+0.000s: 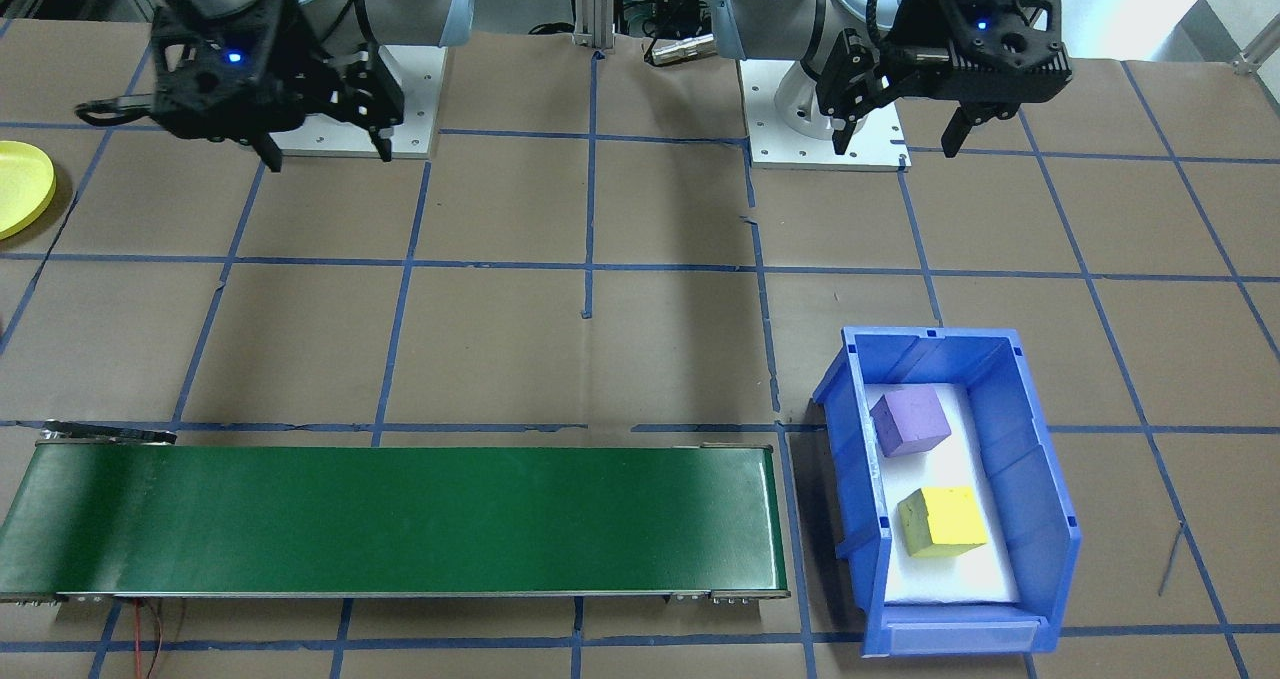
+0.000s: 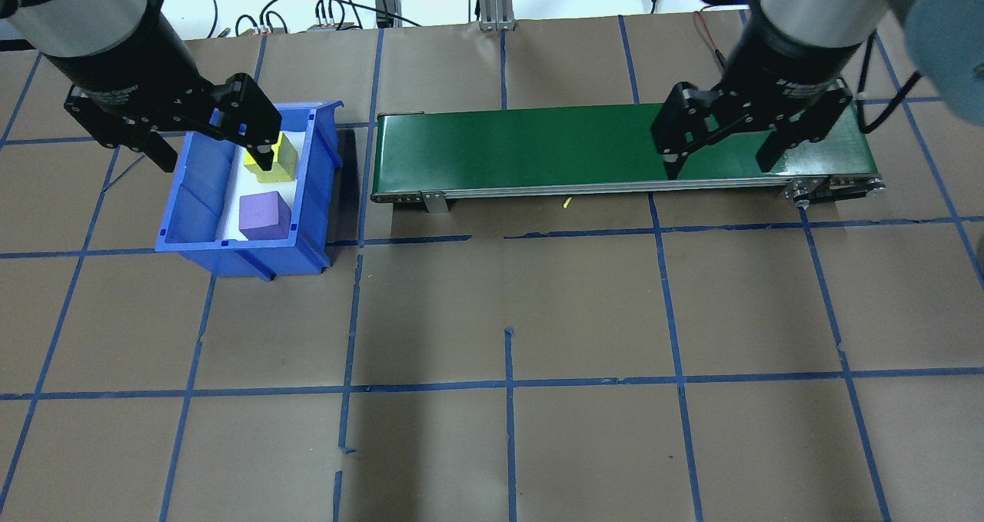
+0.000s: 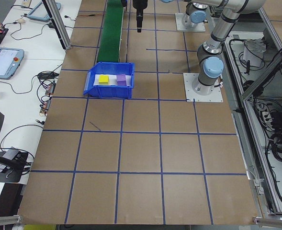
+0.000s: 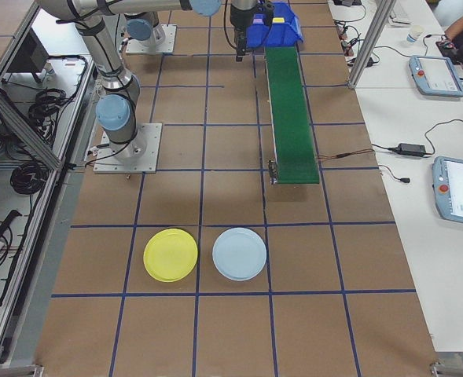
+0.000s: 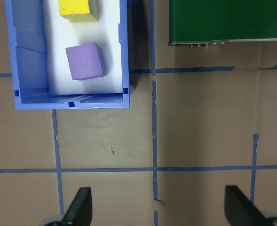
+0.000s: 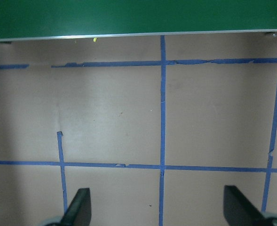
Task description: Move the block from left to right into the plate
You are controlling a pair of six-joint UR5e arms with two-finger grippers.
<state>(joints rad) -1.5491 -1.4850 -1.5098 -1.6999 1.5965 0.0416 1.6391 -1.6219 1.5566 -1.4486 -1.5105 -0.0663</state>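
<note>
Even, bright overhead light; soft shadows on the brown table [image 2: 507, 445]; views sharp, the right wrist view slightly hazy.

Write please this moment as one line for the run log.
left gripper: open, empty, above bare table | right gripper: open, empty, above bare table | purple block, yellow block: in blue bin | yellow plate: empty
</note>
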